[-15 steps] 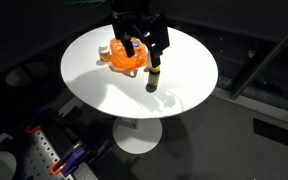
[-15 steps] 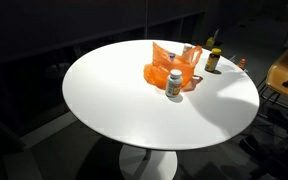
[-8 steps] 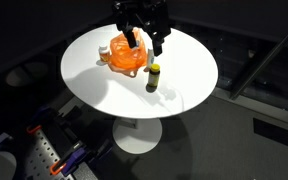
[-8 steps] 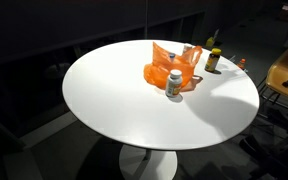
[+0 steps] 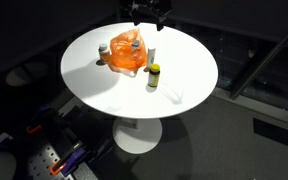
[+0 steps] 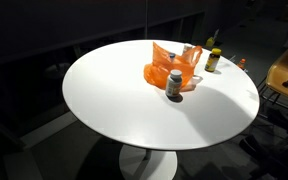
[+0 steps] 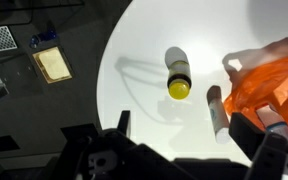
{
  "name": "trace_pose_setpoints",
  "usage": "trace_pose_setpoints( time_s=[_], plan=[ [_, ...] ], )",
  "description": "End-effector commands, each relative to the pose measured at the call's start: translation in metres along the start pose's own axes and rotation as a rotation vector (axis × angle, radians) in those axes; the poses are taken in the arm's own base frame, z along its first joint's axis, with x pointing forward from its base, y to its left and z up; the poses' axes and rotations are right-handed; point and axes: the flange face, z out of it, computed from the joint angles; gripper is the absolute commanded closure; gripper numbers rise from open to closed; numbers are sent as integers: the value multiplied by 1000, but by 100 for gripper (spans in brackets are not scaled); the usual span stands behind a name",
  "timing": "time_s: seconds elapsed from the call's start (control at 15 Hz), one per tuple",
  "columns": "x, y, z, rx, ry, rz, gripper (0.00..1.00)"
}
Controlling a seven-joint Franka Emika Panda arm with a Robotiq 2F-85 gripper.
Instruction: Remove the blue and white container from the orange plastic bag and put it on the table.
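Orange bag [image 5: 126, 52] on table [image 5: 187, 50]; yellow-capped bottle [image 5: 153, 76] near; white bottle in the bag.

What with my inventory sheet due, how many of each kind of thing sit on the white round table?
Orange plastic bag: 1
Yellow-capped bottle: 1
Pale containers beside the bag: 2, the near container and the far container
Total: 5
A white bottle inside the bag can be made out.
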Motion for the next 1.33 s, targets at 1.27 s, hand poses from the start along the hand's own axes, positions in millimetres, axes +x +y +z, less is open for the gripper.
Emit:
trace_pose_setpoints(
  time_s=[1.27],
  plan=[
    [88, -88, 101, 262, -155, -219, 0]
  ],
)
